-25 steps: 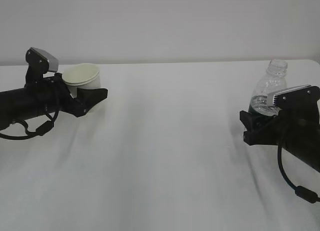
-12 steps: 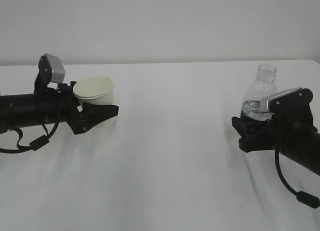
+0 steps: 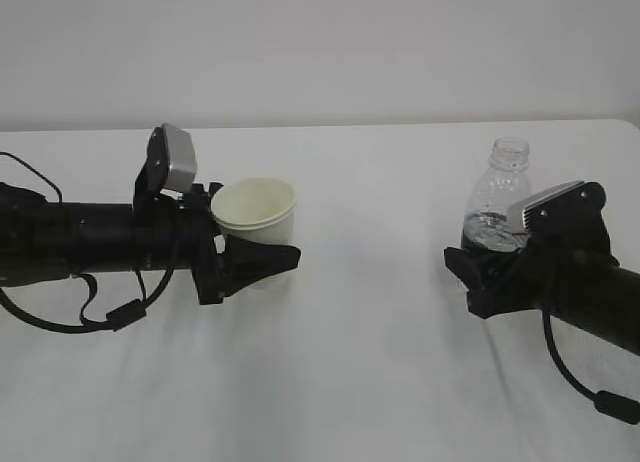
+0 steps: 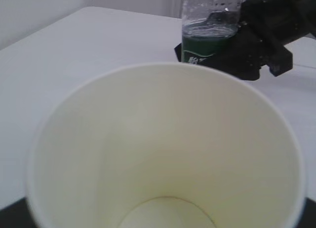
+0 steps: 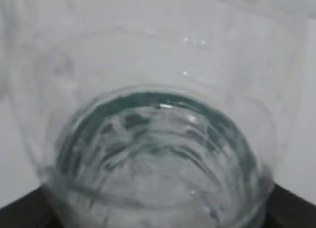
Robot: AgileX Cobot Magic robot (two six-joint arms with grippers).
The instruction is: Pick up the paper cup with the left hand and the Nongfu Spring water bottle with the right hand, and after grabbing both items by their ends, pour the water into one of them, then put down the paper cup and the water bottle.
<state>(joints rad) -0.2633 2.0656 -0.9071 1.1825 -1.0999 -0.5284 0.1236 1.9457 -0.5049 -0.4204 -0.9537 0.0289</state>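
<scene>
I'm gripping the paper cup w/ my left end effector, clamped round its lower part; cup is sitting upright, mouth up, left of center above the white counter. My right end effector is clamping the Nongfu Spring water bottle near its base, upright, uncapped, w/ water inside.

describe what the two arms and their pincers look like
Both arms are black. The left arm carries a grey-white block near the wrist, looping black cables beneath, and a pointed black pincer. The right arm has a ribbed grey-white block, a hanging cable and a black pincer.
</scene>
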